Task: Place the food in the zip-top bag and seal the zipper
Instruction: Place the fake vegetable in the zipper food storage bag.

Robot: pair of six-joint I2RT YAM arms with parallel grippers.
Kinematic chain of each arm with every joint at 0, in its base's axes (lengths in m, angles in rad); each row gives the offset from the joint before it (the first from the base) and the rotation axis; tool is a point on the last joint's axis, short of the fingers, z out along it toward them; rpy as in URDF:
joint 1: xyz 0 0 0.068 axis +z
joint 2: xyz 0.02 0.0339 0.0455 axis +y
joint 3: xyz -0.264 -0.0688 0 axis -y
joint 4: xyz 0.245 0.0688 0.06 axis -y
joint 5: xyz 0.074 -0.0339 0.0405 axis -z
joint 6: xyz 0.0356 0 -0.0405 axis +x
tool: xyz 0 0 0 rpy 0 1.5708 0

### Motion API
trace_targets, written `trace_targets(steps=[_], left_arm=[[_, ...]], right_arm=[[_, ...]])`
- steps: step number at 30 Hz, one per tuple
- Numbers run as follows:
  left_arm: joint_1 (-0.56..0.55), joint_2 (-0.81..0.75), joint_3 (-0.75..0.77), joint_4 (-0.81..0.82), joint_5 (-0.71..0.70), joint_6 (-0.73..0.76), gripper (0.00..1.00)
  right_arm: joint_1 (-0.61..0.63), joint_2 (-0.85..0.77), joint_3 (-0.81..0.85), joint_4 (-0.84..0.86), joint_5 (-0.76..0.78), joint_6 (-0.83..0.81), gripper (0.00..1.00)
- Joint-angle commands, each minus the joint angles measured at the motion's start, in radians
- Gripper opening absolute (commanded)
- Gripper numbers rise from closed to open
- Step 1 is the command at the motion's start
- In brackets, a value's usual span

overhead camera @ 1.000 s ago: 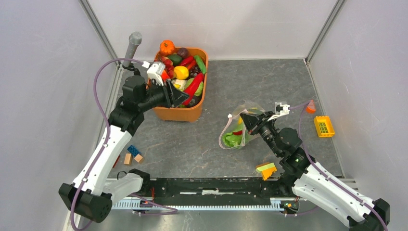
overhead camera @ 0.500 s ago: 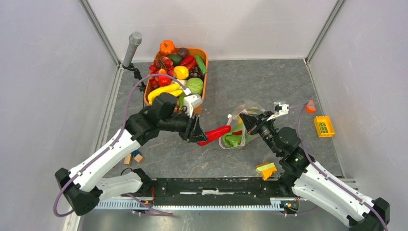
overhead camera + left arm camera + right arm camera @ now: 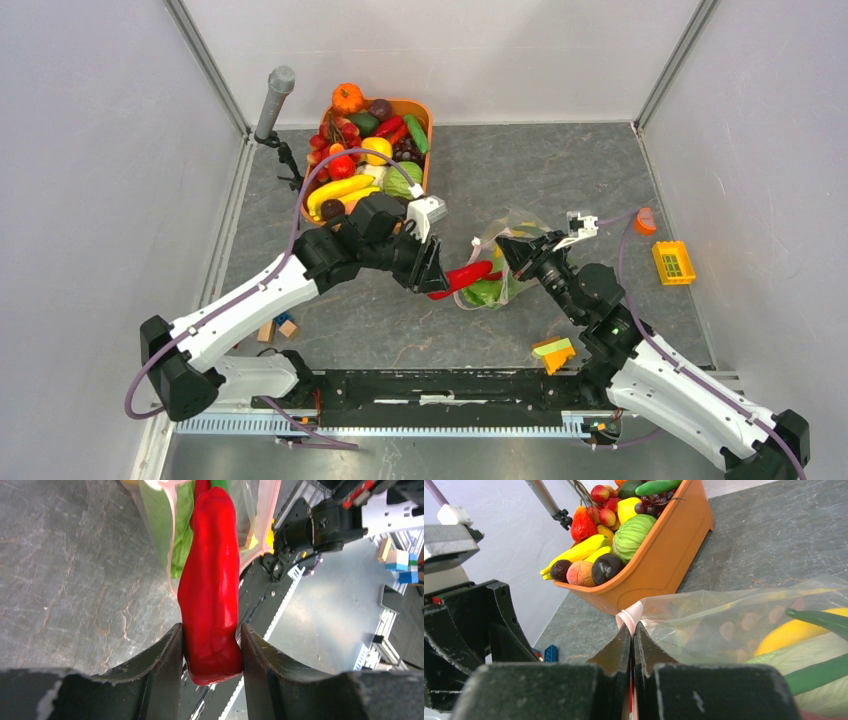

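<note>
My left gripper [image 3: 432, 278] is shut on a red chili [image 3: 462, 278] and holds it with its tip at the open mouth of the zip-top bag [image 3: 500, 262]. In the left wrist view the chili [image 3: 210, 580] sits between the fingers [image 3: 165, 655] and points into the bag [image 3: 255, 520], where green cabbage leaf [image 3: 177, 540] shows. My right gripper [image 3: 507, 247] is shut on the pink zipper strip [image 3: 630, 614] and holds the mouth up. Through the bag [image 3: 744, 615] I see a yellow banana [image 3: 796, 630] and a slim green vegetable [image 3: 819, 620].
An orange tub [image 3: 372, 150] of toy produce stands at the back left, also in the right wrist view [image 3: 659, 565]. Small blocks [image 3: 276, 328] lie by the left arm. A yellow-orange wedge [image 3: 553, 353] lies near the front rail. A yellow crate [image 3: 673, 262] sits at the right.
My left arm lifted the red chili out of the orange tub and carried it right to the bag's mouth. My right gripper has held the zipper strip still.
</note>
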Motion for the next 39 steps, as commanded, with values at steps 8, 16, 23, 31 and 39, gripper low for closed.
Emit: trace_targets(steps=[8,16,23,31,39], left_arm=[[-0.024,0.155,0.092,0.227,-0.094,-0.097,0.19],[-0.039,0.256,0.132,0.275,-0.122,-0.113,0.22],[-0.056,0.315,0.170,0.316,-0.124,-0.131,0.32],[-0.071,0.298,0.210,0.236,-0.162,-0.081,0.66],[-0.071,0.176,0.170,0.212,-0.167,-0.053,0.71]], right_arm=[[0.002,0.058,0.050,0.152,-0.163,0.001,0.05],[0.003,0.009,0.026,0.147,-0.107,0.006,0.04],[0.003,0.005,0.020,0.142,-0.094,0.003,0.04],[0.003,-0.007,0.005,0.115,-0.027,0.005,0.05],[0.003,-0.057,-0.032,0.088,0.082,0.035,0.06]])
